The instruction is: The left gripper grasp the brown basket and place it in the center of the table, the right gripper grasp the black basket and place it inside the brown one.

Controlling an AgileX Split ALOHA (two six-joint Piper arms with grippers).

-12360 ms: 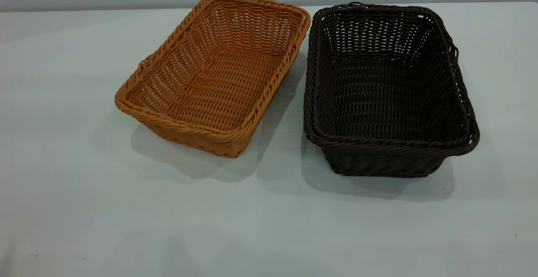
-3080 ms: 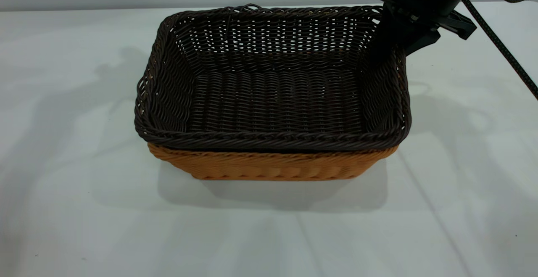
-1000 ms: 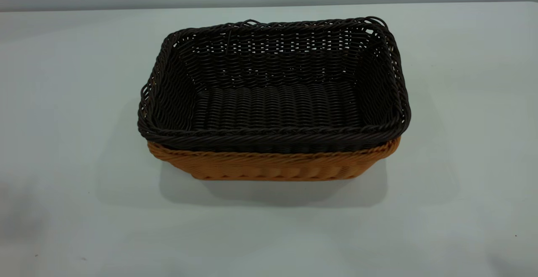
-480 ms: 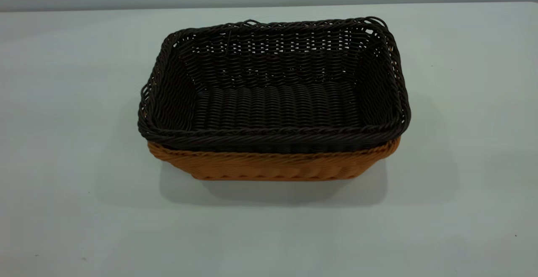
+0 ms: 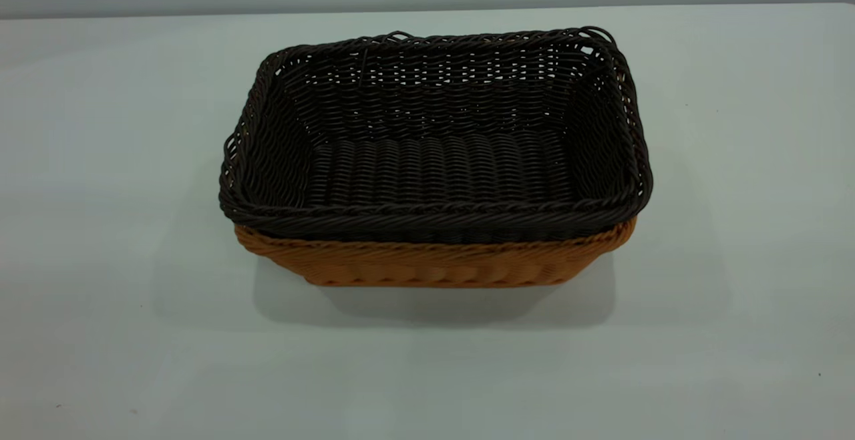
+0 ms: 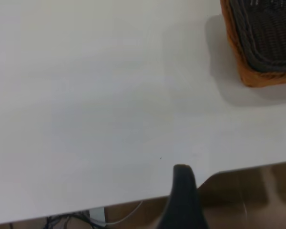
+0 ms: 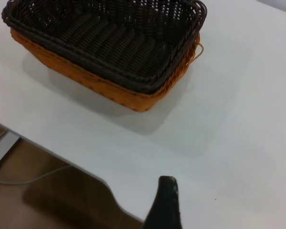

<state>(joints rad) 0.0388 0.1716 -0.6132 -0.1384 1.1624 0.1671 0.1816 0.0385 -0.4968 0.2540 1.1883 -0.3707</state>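
Note:
The black basket [image 5: 437,139] sits nested inside the brown basket [image 5: 434,263] in the middle of the table [image 5: 107,240]. Only the brown basket's front wall and rim show below the black rim. The pair also shows in the right wrist view, black basket [image 7: 114,40] in brown basket [image 7: 102,88], and one corner of the brown basket [image 6: 257,76] shows in the left wrist view. Neither gripper appears in the exterior view. My left gripper [image 6: 182,191] is over the table's edge, far from the baskets. My right gripper [image 7: 166,200] is also back near the table's edge, apart from the baskets.
The table's edge [image 6: 133,200] and the brown floor with cables [image 7: 19,181] show in both wrist views. Bare tabletop lies all round the baskets.
Since 3.1 s ago the right gripper has let go of the black basket's far right corner and left the exterior view. Neither basket has moved over the last second.

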